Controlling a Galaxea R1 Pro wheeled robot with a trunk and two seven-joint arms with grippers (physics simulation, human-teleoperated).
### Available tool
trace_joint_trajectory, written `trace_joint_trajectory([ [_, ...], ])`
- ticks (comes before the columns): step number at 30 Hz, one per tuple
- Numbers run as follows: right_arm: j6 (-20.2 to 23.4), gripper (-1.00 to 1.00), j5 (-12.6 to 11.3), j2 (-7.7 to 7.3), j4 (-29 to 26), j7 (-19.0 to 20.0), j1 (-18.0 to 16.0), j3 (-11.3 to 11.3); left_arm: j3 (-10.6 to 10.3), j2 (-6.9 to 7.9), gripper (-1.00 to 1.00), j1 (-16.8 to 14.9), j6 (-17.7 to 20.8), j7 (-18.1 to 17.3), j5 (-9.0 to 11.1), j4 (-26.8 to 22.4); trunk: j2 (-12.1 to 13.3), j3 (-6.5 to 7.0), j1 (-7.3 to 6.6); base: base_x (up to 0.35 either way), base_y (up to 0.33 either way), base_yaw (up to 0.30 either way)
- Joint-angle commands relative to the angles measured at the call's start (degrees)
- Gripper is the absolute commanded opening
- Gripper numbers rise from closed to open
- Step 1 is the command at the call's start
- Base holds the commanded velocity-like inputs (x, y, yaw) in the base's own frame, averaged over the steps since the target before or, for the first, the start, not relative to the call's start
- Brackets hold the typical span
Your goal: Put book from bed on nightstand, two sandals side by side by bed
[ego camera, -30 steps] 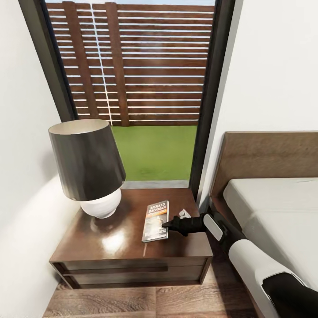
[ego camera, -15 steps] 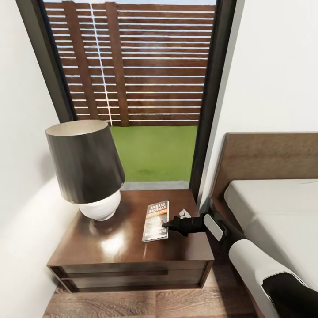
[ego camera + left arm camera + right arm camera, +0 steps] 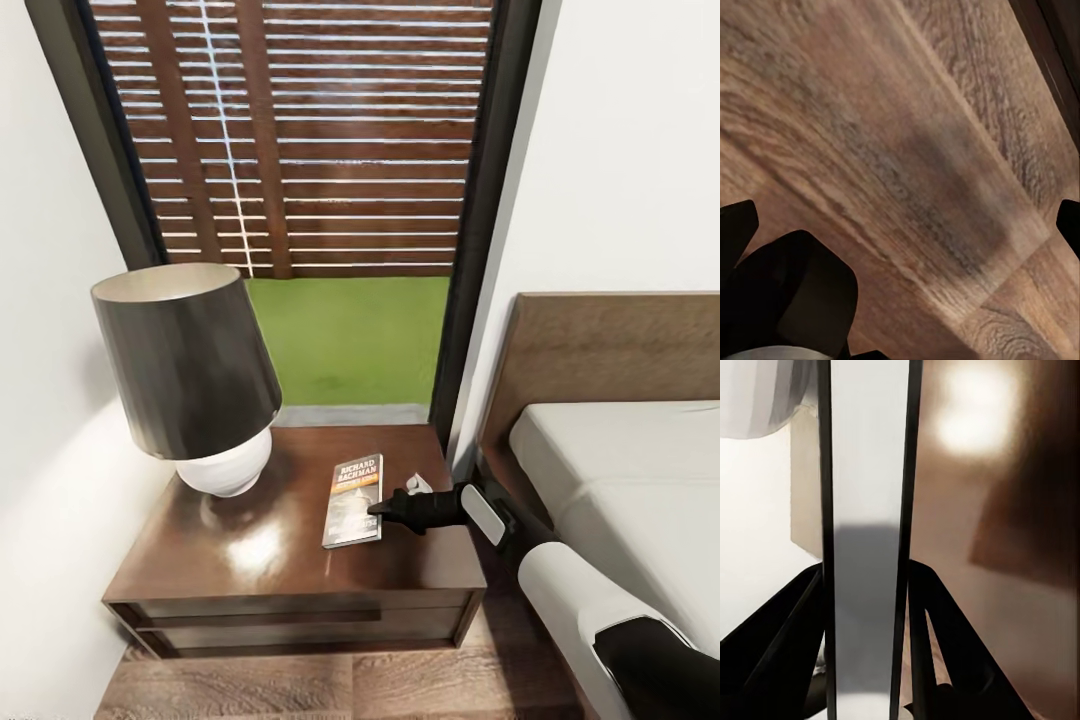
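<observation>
White walls and a tall black-framed window [image 3: 340, 200] back the head view, where the book [image 3: 353, 499] is held flat just above the nightstand [image 3: 260, 545] near a dark-shaded lamp [image 3: 195, 375], its long axis running front to back with the title end toward the window, while the right gripper [image 3: 377, 511] meets its edge nearest the bed [image 3: 620, 470]. Left wrist view: wood-plank floor [image 3: 900, 150] under the left gripper [image 3: 900, 225], its dark fingers spread wide and empty. Right wrist view: black fingers [image 3: 795, 637] clamp the book edge-on, so the placing step looks nearly done; next, I judge, comes lowering it, letting go and backing off, then finding the sandals.
</observation>
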Motion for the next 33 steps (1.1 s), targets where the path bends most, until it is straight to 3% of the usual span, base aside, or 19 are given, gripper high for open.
trace_joint_trajectory([
  [1,0.1,-1.00,0.1,-0.05,0.0,0.4,0.0,0.2,0.0,-0.12,1.00,0.0,0.3,0.5,0.6,-0.2,0.0,-0.27,0.01,0.003,0.000,0.000],
  [4,0.1,-1.00,0.0,-0.05,0.0,0.4,0.0,0.2,0.0,-0.22,1.00,0.0,0.3,0.5,0.6,-0.2,-0.1,-0.94,0.09,0.002,0.000,0.000],
  [10,0.1,-1.00,0.1,-0.05,0.0,0.4,0.0,0.2,0.1,-0.36,1.00,0.0,0.5,0.4,0.7,-0.2,-0.1,-0.94,0.09,0.000,0.000,0.000],
  [11,0.1,1.00,0.1,-0.05,0.0,0.4,0.0,0.2,0.1,-0.37,1.00,0.0,0.6,0.4,0.7,-0.2,-0.1,-0.94,0.09,0.000,0.000,0.000],
  [33,0.1,1.00,0.0,-0.07,0.0,0.2,0.0,-0.1,0.1,-0.45,1.00,0.1,-0.3,0.7,-0.3,0.3,-0.1,-0.94,0.09,-0.003,0.000,0.000],
])
